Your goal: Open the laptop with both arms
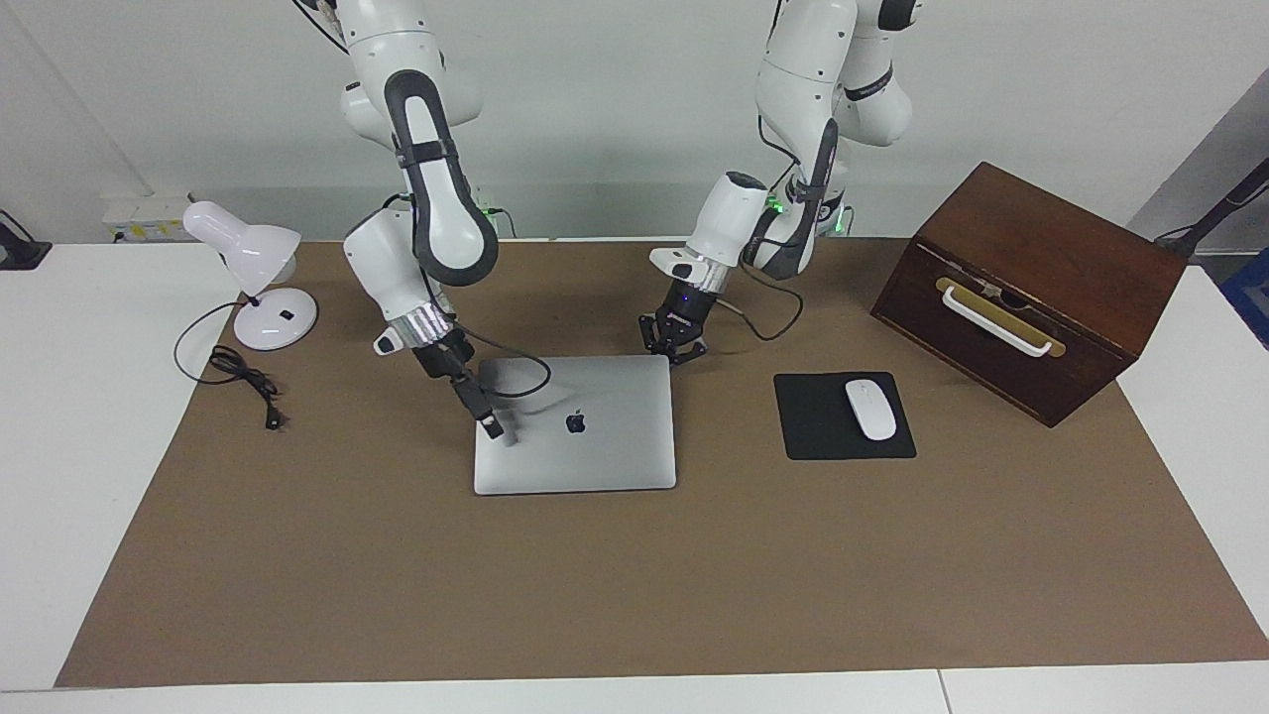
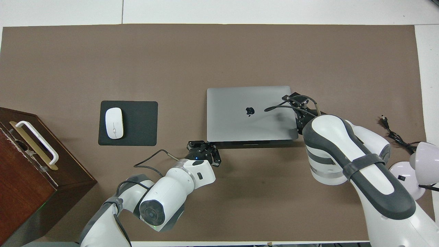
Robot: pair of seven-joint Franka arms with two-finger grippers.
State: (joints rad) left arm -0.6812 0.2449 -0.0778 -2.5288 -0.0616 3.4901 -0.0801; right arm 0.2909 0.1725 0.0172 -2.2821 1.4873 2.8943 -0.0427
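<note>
The silver-grey laptop point(image 1: 605, 456) lies shut on the brown mat, its logo facing up; it also shows in the overhead view point(image 2: 233, 116). My left gripper point(image 1: 674, 344) is open and low at the laptop's corner nearer to the robots, toward the mouse pad, also seen from overhead point(image 2: 203, 151). My right gripper point(image 1: 489, 426) points down onto the lid beside the laptop's side edge toward the lamp, also seen from overhead point(image 2: 297, 103). Its cable loops over the lid.
A black mouse pad point(image 1: 823, 436) with a white mouse point(image 1: 869, 409) lies beside the laptop. A brown wooden box point(image 1: 1031, 288) with a white handle stands at the left arm's end. A white lamp point(image 1: 260, 288) and its cord lie at the right arm's end.
</note>
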